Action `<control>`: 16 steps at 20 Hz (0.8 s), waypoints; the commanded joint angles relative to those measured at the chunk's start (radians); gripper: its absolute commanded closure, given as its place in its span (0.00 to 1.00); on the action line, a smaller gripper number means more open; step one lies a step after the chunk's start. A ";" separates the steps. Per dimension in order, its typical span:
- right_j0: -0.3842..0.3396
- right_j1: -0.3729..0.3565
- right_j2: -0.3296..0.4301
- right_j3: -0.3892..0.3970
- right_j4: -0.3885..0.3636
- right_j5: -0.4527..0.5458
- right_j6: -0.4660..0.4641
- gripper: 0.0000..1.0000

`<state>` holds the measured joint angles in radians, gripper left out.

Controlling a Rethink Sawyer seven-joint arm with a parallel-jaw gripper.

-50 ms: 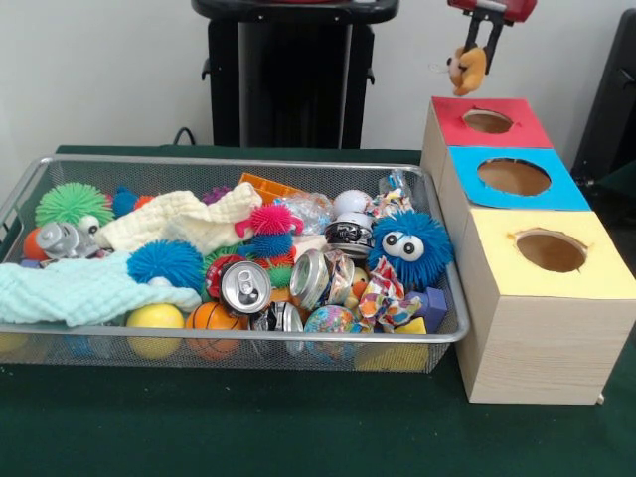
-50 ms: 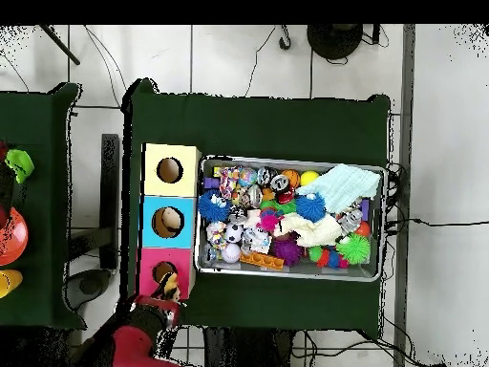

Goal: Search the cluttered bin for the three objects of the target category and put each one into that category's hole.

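My gripper (image 1: 480,55) hangs above the red-topped box (image 1: 490,121), shut on a small tan plush toy (image 1: 467,70) that dangles over the red box's hole (image 1: 488,120). From overhead, the gripper (image 2: 168,290) and the plush toy (image 2: 169,285) sit at the edge of the pink-red box (image 2: 164,272). The wire mesh bin (image 1: 30,189) holds spiky balls, crushed cans (image 1: 244,286), cloths, a blue furry toy with eyes (image 1: 410,246) and several other small items.
The blue-topped box (image 1: 514,177) and the yellow-topped box (image 1: 550,252) stand in a row with the red one, right of the bin. In the overhead view something tan shows inside the blue box's hole (image 2: 167,222). A second table (image 2: 29,210) with coloured objects lies at the left.
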<state>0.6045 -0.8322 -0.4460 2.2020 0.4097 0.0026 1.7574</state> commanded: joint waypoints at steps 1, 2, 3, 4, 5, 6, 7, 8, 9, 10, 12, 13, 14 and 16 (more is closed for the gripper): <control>0.019 0.054 0.035 -0.153 0.079 0.097 0.235 1.00; 0.020 0.060 0.036 -0.156 0.084 0.092 0.234 1.00; 0.020 0.065 0.038 -0.159 0.088 0.086 0.233 1.00; 0.020 0.069 0.039 -0.161 0.091 0.081 0.231 1.00; 0.019 0.074 0.042 -0.165 0.094 0.080 0.230 1.00; 0.017 0.080 0.045 -0.170 0.097 0.078 0.229 1.00; 0.013 0.086 0.051 -0.173 0.098 0.082 0.228 1.00; 0.004 0.093 0.063 -0.174 0.098 0.080 0.227 1.00; -0.005 0.100 0.075 -0.174 0.099 0.077 0.227 1.00; -0.014 0.105 0.089 -0.170 0.099 0.070 0.227 1.00; -0.033 0.113 0.113 -0.165 0.098 0.056 0.226 1.00; -0.033 0.118 0.109 -0.166 0.097 0.054 0.223 1.00; -0.031 0.127 0.108 -0.169 0.096 0.050 0.220 1.00; -0.030 0.134 0.112 -0.161 0.095 0.034 0.222 1.00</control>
<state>0.6122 -0.7562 -0.4413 2.1189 0.4674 0.0025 1.7580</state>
